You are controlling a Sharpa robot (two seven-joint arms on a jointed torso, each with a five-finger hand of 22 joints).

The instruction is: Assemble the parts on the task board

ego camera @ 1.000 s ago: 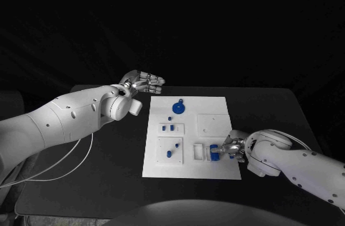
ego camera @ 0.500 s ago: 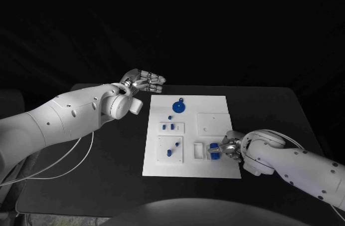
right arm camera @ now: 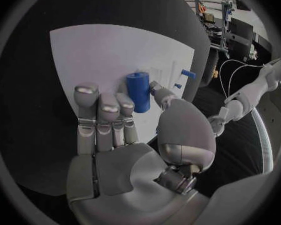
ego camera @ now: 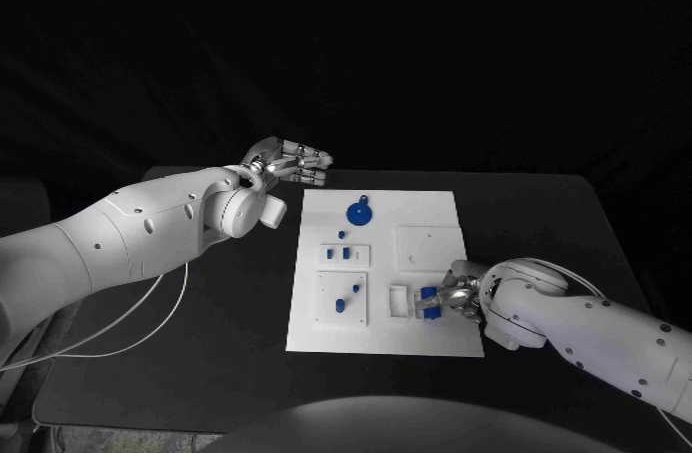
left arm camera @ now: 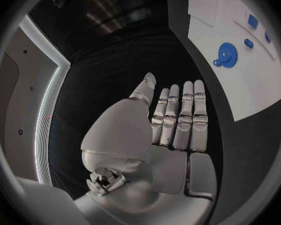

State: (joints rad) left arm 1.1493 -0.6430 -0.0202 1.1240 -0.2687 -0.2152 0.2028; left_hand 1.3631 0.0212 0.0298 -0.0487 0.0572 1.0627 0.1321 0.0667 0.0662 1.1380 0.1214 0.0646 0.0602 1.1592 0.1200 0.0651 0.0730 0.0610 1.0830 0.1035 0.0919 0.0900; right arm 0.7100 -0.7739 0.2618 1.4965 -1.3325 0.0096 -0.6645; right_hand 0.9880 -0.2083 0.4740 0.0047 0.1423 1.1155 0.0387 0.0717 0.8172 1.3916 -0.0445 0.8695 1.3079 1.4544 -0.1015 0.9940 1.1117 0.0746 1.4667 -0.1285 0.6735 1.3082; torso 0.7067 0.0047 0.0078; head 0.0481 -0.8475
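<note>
Right hand (ego camera: 459,295) has crept slightly left across the board's near right corner since a second ago; left hand (ego camera: 289,163) hasn't budged.

Right hand pinches a blue cylinder (right arm camera: 138,92) between thumb and fingertips (right arm camera: 127,103), holding it just above the task board (ego camera: 433,223) beside the small white fixtures at the near right. In the head view the part shows as a blue piece (ego camera: 430,295) at the fingertips, at or touching the fixture; can't tell which.

Left hand is flat, fingers pressed together side by side, holding nothing, hovering off the board's far left corner above the counter (ego camera: 216,323).

Handling, my read: the cylinder looks like rigid plastic, light, smooth-sided, so likely slippery in metal fingers. Best grip is across the curved side near the upper end, leaving the lower end free for seating. Not fragile, but a tilted insert could jam.

Count on the board in the head view:
- one blue gear (ego camera: 358,214), far middle, with a small stub at its edge
- one small blue bit just near of the gear
- two small blue pieces in the middle-left recess (ego camera: 340,256)
- two, maybe three, blue pieces in the near-left recess (ego camera: 342,303); too small to be sure
- one blank white square plate (ego camera: 428,248), right of centre
- one cylinder in the right hand
</note>
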